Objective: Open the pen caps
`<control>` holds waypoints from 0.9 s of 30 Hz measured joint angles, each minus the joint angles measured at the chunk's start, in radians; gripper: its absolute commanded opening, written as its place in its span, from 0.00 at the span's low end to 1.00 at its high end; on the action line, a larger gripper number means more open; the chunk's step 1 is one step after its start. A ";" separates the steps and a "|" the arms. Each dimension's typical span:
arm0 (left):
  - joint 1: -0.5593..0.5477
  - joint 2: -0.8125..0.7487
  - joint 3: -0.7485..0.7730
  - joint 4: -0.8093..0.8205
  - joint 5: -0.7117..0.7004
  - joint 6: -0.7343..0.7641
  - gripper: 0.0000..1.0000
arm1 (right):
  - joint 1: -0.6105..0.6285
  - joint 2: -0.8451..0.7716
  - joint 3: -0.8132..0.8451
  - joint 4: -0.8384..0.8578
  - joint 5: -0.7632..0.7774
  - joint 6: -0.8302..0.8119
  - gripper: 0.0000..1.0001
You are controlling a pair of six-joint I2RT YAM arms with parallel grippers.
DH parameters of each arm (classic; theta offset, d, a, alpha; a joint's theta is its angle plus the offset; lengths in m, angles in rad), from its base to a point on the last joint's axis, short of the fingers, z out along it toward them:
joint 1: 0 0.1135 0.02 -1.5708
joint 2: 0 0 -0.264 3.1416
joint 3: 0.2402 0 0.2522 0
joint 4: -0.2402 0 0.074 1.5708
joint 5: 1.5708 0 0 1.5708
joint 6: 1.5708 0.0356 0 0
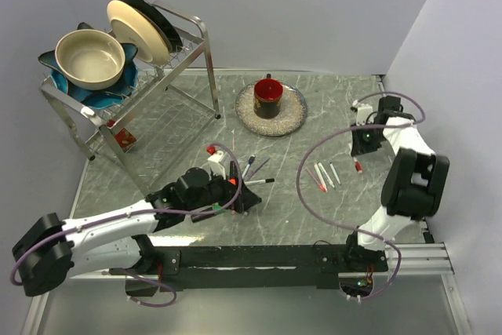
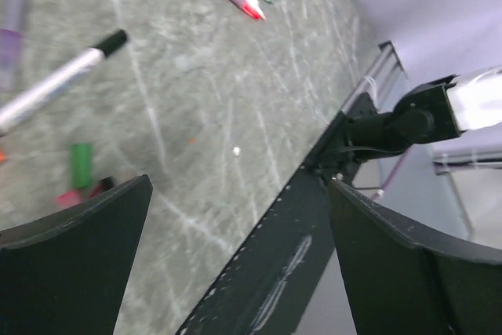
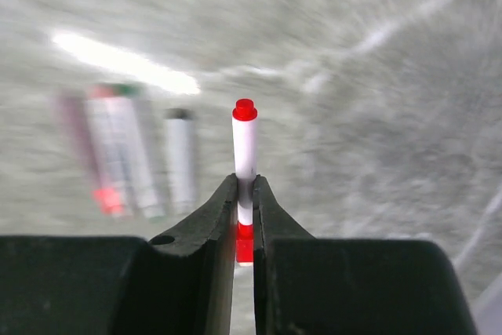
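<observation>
My right gripper (image 1: 360, 152) (image 3: 245, 183) is shut on a slim white pen (image 3: 245, 143) with red at both ends, held above the table; its red end (image 1: 358, 166) shows below the fingers. Three white pens (image 1: 323, 176) lie to its left, blurred in the right wrist view (image 3: 125, 158). My left gripper (image 1: 239, 192) (image 2: 239, 186) is open and empty, low over the table. Beside it lie a loose green cap (image 2: 81, 164), a red cap (image 2: 69, 198) and a white pen with a black cap (image 2: 59, 80). More pens (image 1: 255, 166) lie just beyond it.
A metal dish rack (image 1: 188, 76) with bowls and plates stands at the back left. A red mug (image 1: 268, 98) sits on a speckled plate (image 1: 294, 115) at the back centre. A black rail (image 1: 259, 256) runs along the near edge.
</observation>
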 measured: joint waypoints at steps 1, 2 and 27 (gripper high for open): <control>0.000 0.028 0.002 0.027 0.020 -0.012 0.99 | 0.000 -0.050 -0.009 0.000 -0.046 0.027 0.00; 0.000 0.060 0.006 0.053 0.037 -0.026 0.99 | 0.001 -0.101 -0.021 0.006 -0.102 0.066 0.00; -0.056 0.816 0.740 0.061 0.049 -0.222 0.74 | 0.019 -0.336 -0.438 0.515 -0.710 1.045 0.00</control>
